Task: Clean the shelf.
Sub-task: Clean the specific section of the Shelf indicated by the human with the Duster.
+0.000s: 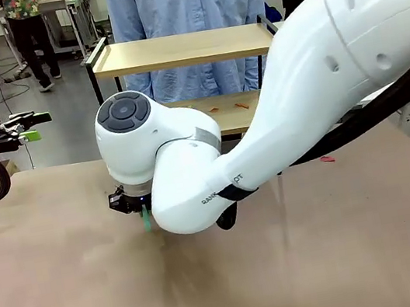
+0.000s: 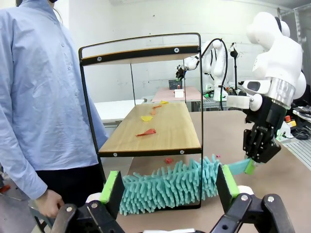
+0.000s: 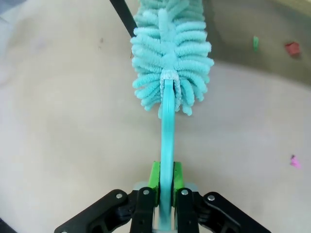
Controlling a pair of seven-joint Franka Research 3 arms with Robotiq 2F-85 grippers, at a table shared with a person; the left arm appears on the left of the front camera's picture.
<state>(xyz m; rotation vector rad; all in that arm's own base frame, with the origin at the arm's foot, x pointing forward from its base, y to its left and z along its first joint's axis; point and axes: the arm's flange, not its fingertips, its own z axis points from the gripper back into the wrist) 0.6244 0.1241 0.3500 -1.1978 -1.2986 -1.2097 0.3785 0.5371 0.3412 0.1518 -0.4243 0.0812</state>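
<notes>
Front view: one rack of two light wooden boards in a black metal frame (image 1: 180,50) stands at the brown table's (image 1: 348,255) far edge, two orange scraps (image 1: 213,109) on its lower board, and the left gripper (image 1: 32,126) is spread. Left wrist view: four coloured scraps (image 2: 147,132) dot that board. Right wrist view: the right gripper (image 3: 165,177) pinches the handle of one fluffy teal duster (image 3: 170,58).

right arm (image 1: 319,79): white, grey cap | right claw (image 2: 257,161): black | person (image 2: 39,87): blue shirt
</notes>
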